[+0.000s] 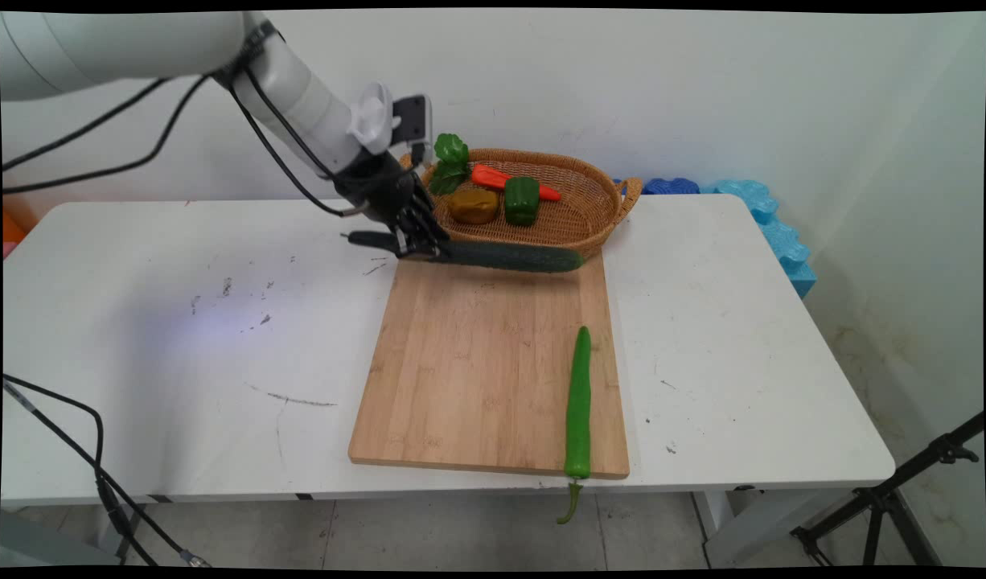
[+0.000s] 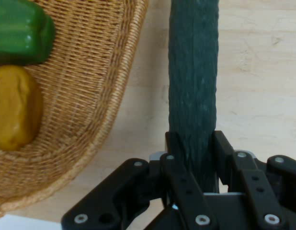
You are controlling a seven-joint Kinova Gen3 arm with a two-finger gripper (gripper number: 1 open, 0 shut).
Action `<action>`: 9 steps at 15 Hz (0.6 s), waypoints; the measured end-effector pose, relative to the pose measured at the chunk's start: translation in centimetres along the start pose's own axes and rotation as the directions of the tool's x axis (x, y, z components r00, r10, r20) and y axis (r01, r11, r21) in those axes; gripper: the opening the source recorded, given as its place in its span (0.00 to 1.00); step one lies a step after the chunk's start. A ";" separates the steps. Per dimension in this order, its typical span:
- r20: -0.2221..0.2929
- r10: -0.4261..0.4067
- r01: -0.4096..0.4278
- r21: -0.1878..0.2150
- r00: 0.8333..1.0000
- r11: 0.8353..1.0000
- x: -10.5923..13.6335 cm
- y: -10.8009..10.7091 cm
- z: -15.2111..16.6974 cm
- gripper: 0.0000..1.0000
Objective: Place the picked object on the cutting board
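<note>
Gripper (image 1: 421, 240) clamped on dark green cucumber (image 1: 509, 256), fingers (image 2: 174, 148) pressed to both its sides near the left end; stem tip sticks out past the gripper toward the table's left. Cucumber is held lengthwise above far edge of wooden cutting board (image 1: 477, 362), just beside front wall of wicker basket (image 1: 589, 217); it is lifted clear of the board. Basket holds a yellow-brown potato (image 1: 473, 205), green bell pepper (image 1: 522, 199), carrot (image 1: 493, 177) and leafy green (image 1: 449, 161). Long green chili pepper (image 1: 578, 402) lies on board's right side, stem hanging over the near edge. All but the cucumber on white table (image 1: 179, 322); blue foam (image 1: 774, 233) behind the far right corner.
</note>
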 end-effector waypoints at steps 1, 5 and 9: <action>0.000 -0.006 0.006 0.002 1.000 1.000 -0.1 0.2 0.7 0.00; -0.004 -0.015 0.015 0.008 1.000 1.000 -0.3 0.9 3.4 0.00; -0.009 -0.010 0.010 0.016 1.000 1.000 -0.5 1.2 5.9 0.00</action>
